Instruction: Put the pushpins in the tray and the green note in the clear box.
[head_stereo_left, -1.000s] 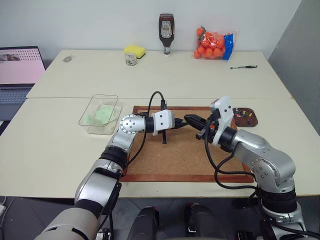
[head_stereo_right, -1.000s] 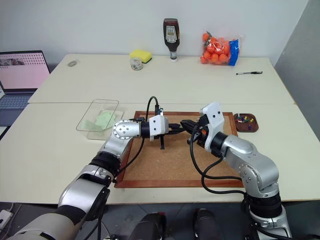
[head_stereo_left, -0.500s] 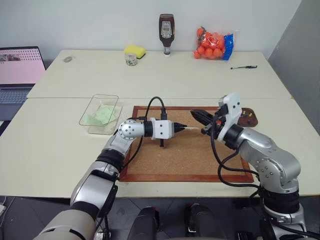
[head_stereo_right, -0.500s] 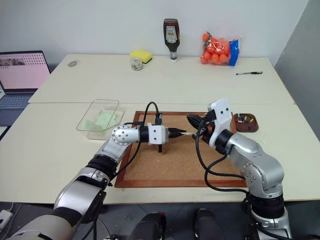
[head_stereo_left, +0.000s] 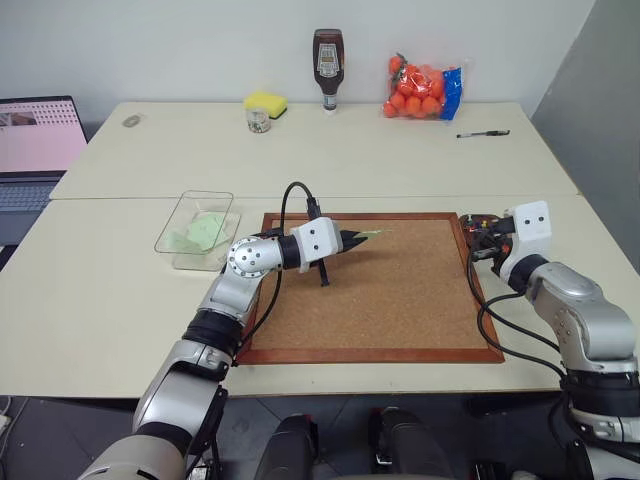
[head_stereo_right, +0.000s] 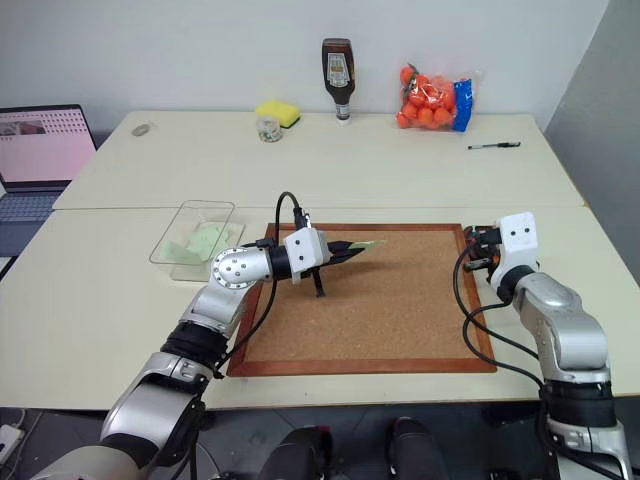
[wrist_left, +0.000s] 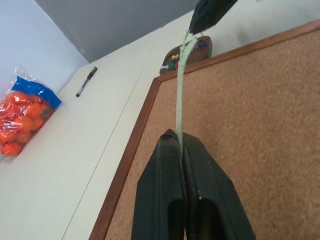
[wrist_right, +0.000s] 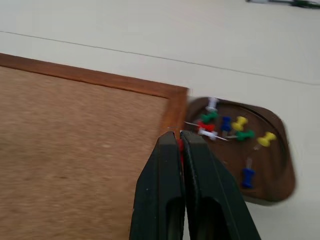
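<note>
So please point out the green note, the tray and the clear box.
green note (wrist_left: 179, 112), left wrist view, middle of its thin edge.
tray (wrist_right: 277, 170), right wrist view, bare brown floor near the right rim.
clear box (head_stereo_left: 176, 218), left eye view, left wall.

Left gripper (wrist_left: 181, 142) fingers (wrist_left: 160, 190) were pressed together on the green note (wrist_left: 180, 95), seen edge-on and rising away over the corkboard (wrist_left: 250, 125). Beyond its far corner sat the tray (wrist_left: 192, 50) with pushpins (wrist_left: 173, 59). A pen (wrist_left: 86, 81) and a bag of oranges (wrist_left: 22, 117) lay on the table (wrist_left: 100, 150).
</note>
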